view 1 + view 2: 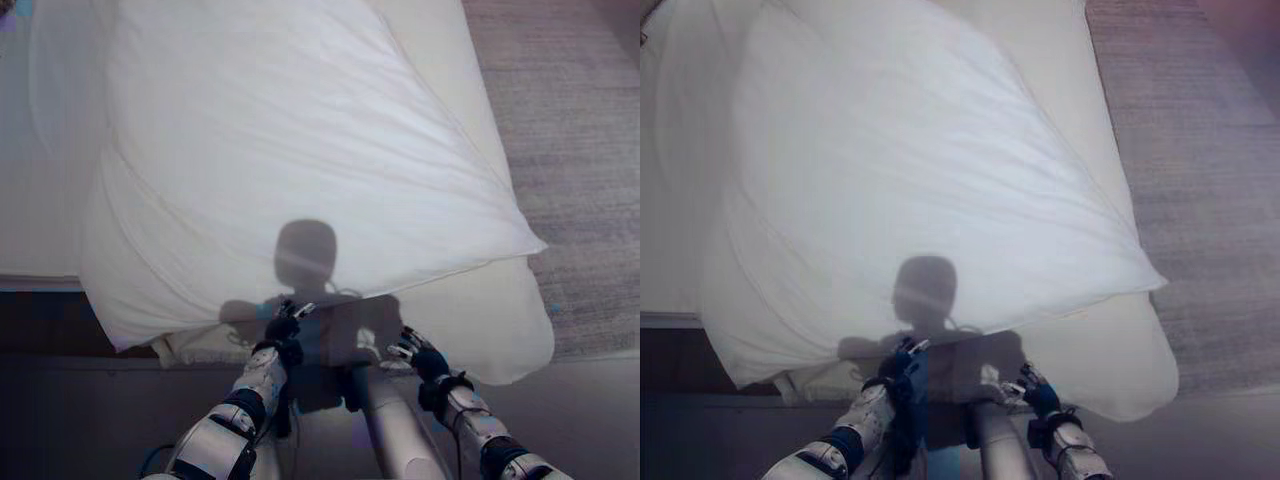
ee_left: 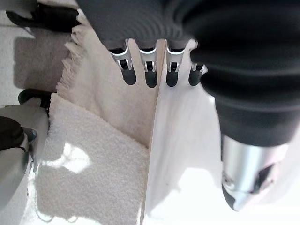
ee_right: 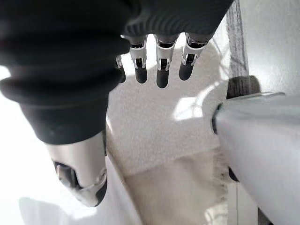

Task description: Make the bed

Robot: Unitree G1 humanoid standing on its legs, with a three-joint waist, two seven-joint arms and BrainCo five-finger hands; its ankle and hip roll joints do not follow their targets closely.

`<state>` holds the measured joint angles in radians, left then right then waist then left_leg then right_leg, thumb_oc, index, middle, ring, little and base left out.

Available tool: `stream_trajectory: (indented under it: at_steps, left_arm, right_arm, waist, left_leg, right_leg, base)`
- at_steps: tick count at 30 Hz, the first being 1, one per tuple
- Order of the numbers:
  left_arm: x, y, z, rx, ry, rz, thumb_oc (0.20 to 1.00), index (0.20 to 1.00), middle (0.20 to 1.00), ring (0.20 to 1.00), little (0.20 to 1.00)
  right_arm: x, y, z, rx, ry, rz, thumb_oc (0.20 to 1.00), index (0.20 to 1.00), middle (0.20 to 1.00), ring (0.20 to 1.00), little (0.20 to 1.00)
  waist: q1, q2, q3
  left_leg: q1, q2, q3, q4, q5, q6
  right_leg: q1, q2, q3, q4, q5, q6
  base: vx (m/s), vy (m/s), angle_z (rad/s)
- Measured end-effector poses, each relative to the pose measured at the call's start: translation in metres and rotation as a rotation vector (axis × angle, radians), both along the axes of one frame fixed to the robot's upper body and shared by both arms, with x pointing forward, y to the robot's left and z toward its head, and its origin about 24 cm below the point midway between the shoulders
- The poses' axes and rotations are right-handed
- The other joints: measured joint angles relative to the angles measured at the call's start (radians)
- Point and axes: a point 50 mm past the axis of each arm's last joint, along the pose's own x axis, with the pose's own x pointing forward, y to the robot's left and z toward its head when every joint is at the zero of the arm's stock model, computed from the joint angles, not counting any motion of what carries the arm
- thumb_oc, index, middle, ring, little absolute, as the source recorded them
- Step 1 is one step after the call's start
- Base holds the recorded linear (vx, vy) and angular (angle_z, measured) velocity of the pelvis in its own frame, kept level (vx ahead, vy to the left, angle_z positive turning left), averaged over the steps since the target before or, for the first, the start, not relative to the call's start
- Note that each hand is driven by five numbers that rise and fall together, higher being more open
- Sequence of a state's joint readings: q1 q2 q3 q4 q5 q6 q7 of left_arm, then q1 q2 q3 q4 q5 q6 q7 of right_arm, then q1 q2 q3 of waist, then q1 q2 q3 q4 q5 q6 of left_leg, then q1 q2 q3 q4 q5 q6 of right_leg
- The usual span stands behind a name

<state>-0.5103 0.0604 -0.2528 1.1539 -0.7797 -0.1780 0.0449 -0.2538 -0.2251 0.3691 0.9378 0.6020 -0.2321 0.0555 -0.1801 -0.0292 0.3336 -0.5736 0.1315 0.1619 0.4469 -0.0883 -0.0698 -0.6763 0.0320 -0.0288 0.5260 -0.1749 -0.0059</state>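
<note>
Both hands are hovering at the foot edge of the bed, holding nothing.

The left hand [image 1: 283, 328] is sitting at about 6 o'clock in the head views, its fingers [image 2: 128, 74] hanging straight and relaxed with the thumb apart, grasping nothing; past them a white sheet edge [image 2: 173, 154] is meeting a pale fringed rug [image 2: 93, 164]. The right hand [image 1: 418, 352] is lying at about 5 o'clock, near the left one, its fingers [image 3: 161, 70] likewise loose and empty above the same rug. Just beyond both hands a white duvet [image 1: 300, 150] is spreading out toward 12 o'clock, lying askew over the bed [image 1: 480, 320], one corner pointing to 3 o'clock. Grey carpet [image 1: 580, 150] is running along the right side at 2 o'clock.
</note>
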Motion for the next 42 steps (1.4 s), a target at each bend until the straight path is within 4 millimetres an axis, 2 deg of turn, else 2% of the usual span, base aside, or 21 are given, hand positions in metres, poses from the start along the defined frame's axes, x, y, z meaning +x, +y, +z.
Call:
stream_trajectory:
  at_steps: [6, 9, 14, 20, 28, 33, 39, 42]
  left_arm:
    - [0.012, 0.002, 0.01, -0.133, -0.017, 0.084, 1.0, 1.0, 1.0, 1.0, 1.0]
    - [0.014, 0.007, 0.011, -0.184, 0.0, 0.136, 1.0, 1.0, 1.0, 1.0, 1.0]
    - [0.018, 0.012, 0.014, -0.273, 0.008, 0.209, 1.0, 1.0, 1.0, 1.0, 1.0]
    - [0.015, 0.018, 0.009, -0.285, 0.041, 0.244, 1.0, 1.0, 1.0, 1.0, 1.0]
    - [0.008, 0.018, 0.001, -0.315, 0.093, 0.273, 1.0, 1.0, 1.0, 1.0, 1.0]
    - [-0.003, 0.007, -0.009, -0.338, 0.144, 0.257, 1.0, 1.0, 1.0, 1.0, 1.0]
    - [-0.021, -0.029, -0.02, -0.366, 0.164, 0.137, 1.0, 1.0, 1.0, 1.0, 1.0]
    - [-0.027, -0.038, -0.021, -0.36, 0.162, 0.084, 1.0, 1.0, 1.0, 1.0, 1.0]
  right_arm:
    - [0.006, 0.004, 0.01, 0.032, -0.053, 0.004, 1.0, 1.0, 1.0, 1.0, 1.0]
    - [0.011, 0.008, 0.015, 0.048, -0.075, 0.014, 1.0, 1.0, 1.0, 1.0, 1.0]
    - [0.014, 0.006, 0.02, 0.043, -0.099, 0.026, 1.0, 1.0, 1.0, 1.0, 1.0]
    - [0.017, 0.011, 0.025, 0.059, -0.125, 0.055, 1.0, 1.0, 1.0, 1.0, 1.0]
    - [0.017, 0.013, 0.026, 0.066, -0.131, 0.062, 1.0, 1.0, 1.0, 1.0, 1.0]
    - [0.017, 0.014, 0.026, 0.068, -0.129, 0.06, 1.0, 1.0, 1.0, 1.0, 1.0]
    - [0.015, 0.017, 0.023, 0.094, -0.118, 0.028, 1.0, 1.0, 1.0, 1.0, 1.0]
    - [0.014, 0.021, 0.023, 0.111, -0.114, 0.02, 1.0, 1.0, 1.0, 1.0, 1.0]
  waist:
    - [-0.003, -0.001, -0.001]
    - [-0.026, -0.005, -0.002]
    - [-0.037, -0.011, -0.006]
    - [-0.049, -0.034, -0.022]
    - [-0.047, -0.04, -0.05]
    - [-0.042, -0.039, -0.051]
    - [-0.019, -0.036, -0.049]
    - [-0.009, -0.031, -0.046]
  left_leg:
    - [-0.059, 0.008, 0.0, 0.021, -0.003, -0.001]
    - [-0.069, 0.01, 0.003, 0.027, -0.008, 0.004]
    - [-0.101, 0.024, 0.015, 0.06, -0.03, 0.003]
    - [-0.121, 0.024, 0.019, 0.075, -0.034, 0.008]
    - [-0.159, 0.028, 0.025, 0.103, -0.046, 0.014]
    - [-0.159, 0.025, 0.025, 0.1, -0.045, 0.016]
    - [-0.153, 0.016, 0.03, 0.084, -0.039, 0.023]
    - [-0.153, 0.012, 0.03, 0.083, -0.037, 0.026]
  right_leg:
    - [-0.055, 0.009, 0.003, 0.006, 0.007, 0.004]
    - [-0.064, 0.016, 0.015, 0.0, 0.011, 0.006]
    - [-0.086, 0.025, 0.025, -0.001, 0.016, 0.003]
    - [-0.102, 0.025, 0.028, -0.004, 0.022, -0.001]
    - [-0.133, 0.025, 0.035, 0.002, 0.028, -0.003]
    - [-0.133, 0.023, 0.035, 0.002, 0.03, -0.002]
    - [-0.136, 0.017, 0.04, 0.003, 0.032, -0.001]
    - [-0.136, 0.011, 0.04, 0.006, 0.032, -0.002]
  base:
    - [0.0, 0.009, -0.04]
    - [-0.01, 0.026, -0.08]
    - [0.0, 0.007, -0.12]
    - [-0.01, 0.005, -0.02]
    - [-0.01, -0.004, -0.02]
    - [-0.01, 0.007, 0.0]
    - [-0.01, 0.008, 0.01]
    - [-0.01, 0.003, 0.04]
